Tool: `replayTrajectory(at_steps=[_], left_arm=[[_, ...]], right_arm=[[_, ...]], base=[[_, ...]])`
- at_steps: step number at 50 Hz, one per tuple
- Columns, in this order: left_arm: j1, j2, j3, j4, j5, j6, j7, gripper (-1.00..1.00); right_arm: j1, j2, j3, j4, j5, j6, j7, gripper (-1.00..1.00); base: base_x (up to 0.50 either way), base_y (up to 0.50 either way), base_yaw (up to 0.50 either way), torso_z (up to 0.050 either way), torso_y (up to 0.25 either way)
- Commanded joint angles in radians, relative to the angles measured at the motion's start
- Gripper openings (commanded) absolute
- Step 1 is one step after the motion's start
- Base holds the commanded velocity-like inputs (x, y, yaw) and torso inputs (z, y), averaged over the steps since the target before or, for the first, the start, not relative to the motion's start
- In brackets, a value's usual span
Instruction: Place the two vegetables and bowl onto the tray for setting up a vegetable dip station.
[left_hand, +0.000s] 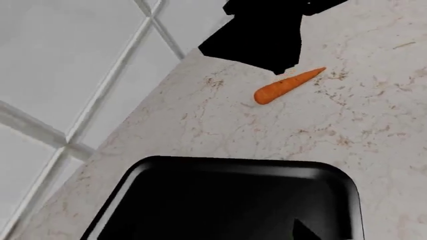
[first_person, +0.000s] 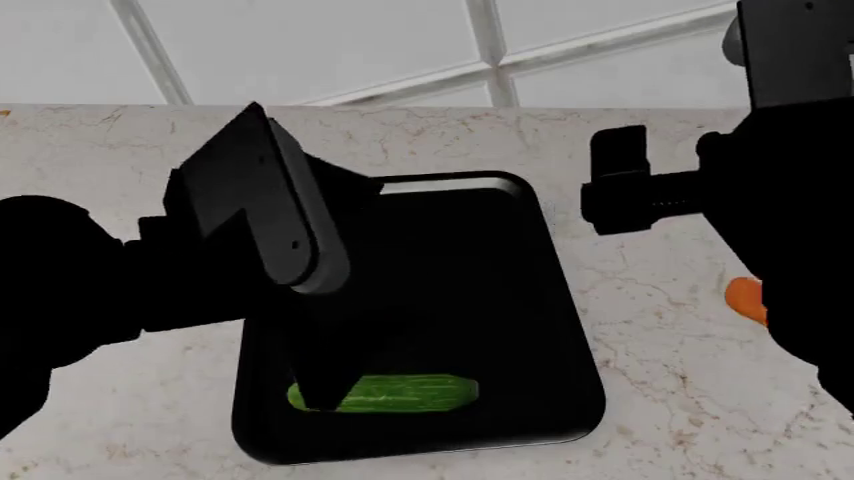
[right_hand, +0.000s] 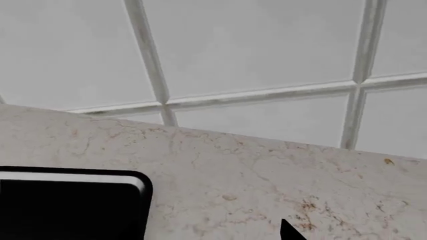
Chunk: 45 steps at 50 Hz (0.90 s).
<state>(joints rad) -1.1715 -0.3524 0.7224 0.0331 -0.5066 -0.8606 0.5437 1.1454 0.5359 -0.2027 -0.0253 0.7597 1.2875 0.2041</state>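
Observation:
The black tray (first_person: 534, 300) lies in the middle of the marble counter; its rim also shows in the left wrist view (left_hand: 200, 165) and one corner in the right wrist view (right_hand: 137, 180). The green cucumber (first_person: 407, 393) lies inside the tray at its near end. My left gripper (first_person: 320, 385) points down at the cucumber's left end, open, with one dark fingertip (left_hand: 305, 231) showing over the tray floor. The orange carrot (left_hand: 288, 85) lies on the counter right of the tray, half hidden by my right arm (first_person: 745, 298). My right gripper (first_person: 611, 185) hovers open above the counter. The bowl is out of view.
A white tiled wall (first_person: 334, 45) rises behind the counter's far edge. My right arm (first_person: 801, 230) fills the right side of the head view, and a black part of it (left_hand: 260, 30) hangs over the counter near the carrot's tip.

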Motion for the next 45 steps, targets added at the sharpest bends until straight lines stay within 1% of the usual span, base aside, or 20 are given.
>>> replayTrajectory(at_steps=[1, 3, 6, 7, 9, 10, 12, 13, 14, 16, 19, 24, 28, 32, 37, 41, 45], left_arm=[[0.053, -0.037, -0.126, 0.132, 0.007, -0.061, -0.213, 1.0], [0.092, -0.035, -0.19, 0.194, -0.02, -0.091, -0.28, 1.0], [0.129, -0.043, -0.231, 0.29, -0.046, -0.134, -0.338, 1.0], [0.136, -0.044, -0.24, 0.301, -0.051, -0.13, -0.341, 1.0], [0.173, -0.046, -0.253, 0.31, -0.026, -0.087, -0.373, 1.0], [0.176, -0.039, -0.28, 0.315, -0.044, -0.108, -0.39, 1.0], [0.208, -0.041, -0.296, 0.334, -0.032, -0.077, -0.414, 1.0], [0.213, -0.04, -0.312, 0.345, -0.043, -0.088, -0.426, 1.0], [0.215, -0.04, -0.323, 0.355, -0.051, -0.094, -0.43, 1.0], [0.226, -0.04, -0.337, 0.357, -0.061, -0.093, -0.434, 1.0], [0.263, -0.035, -0.345, 0.358, -0.064, -0.074, -0.44, 1.0], [0.265, -0.04, -0.347, 0.392, -0.076, -0.087, -0.447, 1.0], [0.266, -0.04, -0.344, 0.398, -0.074, -0.088, -0.453, 1.0], [0.265, -0.038, -0.335, 0.407, -0.075, -0.091, -0.454, 1.0], [0.266, -0.038, -0.328, 0.41, -0.078, -0.091, -0.451, 1.0], [0.267, -0.038, -0.324, 0.417, -0.082, -0.093, -0.45, 1.0], [0.267, -0.037, -0.316, 0.414, -0.08, -0.089, -0.448, 1.0]], right_arm=[[0.126, 0.059, -0.019, 0.072, 0.03, 0.137, -0.036, 1.0], [0.153, 0.075, -0.025, 0.091, 0.052, 0.191, -0.055, 1.0], [0.179, 0.097, -0.038, 0.111, 0.069, 0.229, -0.072, 1.0], [0.181, 0.1, -0.036, 0.117, 0.073, 0.228, -0.077, 1.0], [0.186, 0.117, -0.076, 0.144, 0.071, 0.202, -0.125, 1.0], [0.183, 0.122, -0.091, 0.158, 0.064, 0.181, -0.141, 1.0], [0.181, 0.134, -0.134, 0.196, 0.047, 0.137, -0.192, 1.0], [0.191, 0.142, -0.169, 0.222, 0.041, 0.127, -0.231, 1.0], [0.208, 0.152, -0.226, 0.238, 0.027, 0.122, -0.275, 1.0], [0.245, 0.162, -0.298, 0.276, 0.009, 0.114, -0.344, 1.0], [0.271, 0.173, -0.348, 0.314, 0.001, 0.097, -0.413, 1.0], [0.261, 0.193, -0.415, 0.335, -0.017, 0.072, -0.473, 1.0], [0.263, 0.214, -0.433, 0.31, -0.02, 0.097, -0.469, 1.0], [0.27, 0.232, -0.419, 0.275, -0.004, 0.139, -0.448, 1.0], [0.237, 0.275, -0.399, 0.21, 0.024, 0.188, -0.411, 1.0], [0.223, 0.283, -0.407, 0.213, 0.018, 0.172, -0.404, 1.0], [0.217, 0.277, -0.448, 0.242, -0.01, 0.127, -0.42, 1.0]], base=[[0.0, 0.0, 0.0, 0.0, 0.0], [0.0, 0.0, 0.0, 0.0, 0.0], [0.0, 0.0, 0.0, 0.0, 0.0], [0.0, 0.0, 0.0, 0.0, 0.0], [0.0, 0.0, 0.0, 0.0, 0.0], [0.0, 0.0, 0.0, 0.0, 0.0], [0.0, 0.0, 0.0, 0.0, 0.0], [0.0, 0.0, 0.0, 0.0, 0.0], [0.0, 0.0, 0.0, 0.0, 0.0], [0.0, 0.0, 0.0, 0.0, 0.0], [0.0, 0.0, 0.0, 0.0, 0.0], [0.0, 0.0, 0.0, 0.0, 0.0], [0.0, 0.0, 0.0, 0.0, 0.0], [0.0, 0.0, 0.0, 0.0, 0.0], [0.0, 0.0, 0.0, 0.0, 0.0], [0.0, 0.0, 0.0, 0.0, 0.0], [0.0, 0.0, 0.0, 0.0, 0.0]])
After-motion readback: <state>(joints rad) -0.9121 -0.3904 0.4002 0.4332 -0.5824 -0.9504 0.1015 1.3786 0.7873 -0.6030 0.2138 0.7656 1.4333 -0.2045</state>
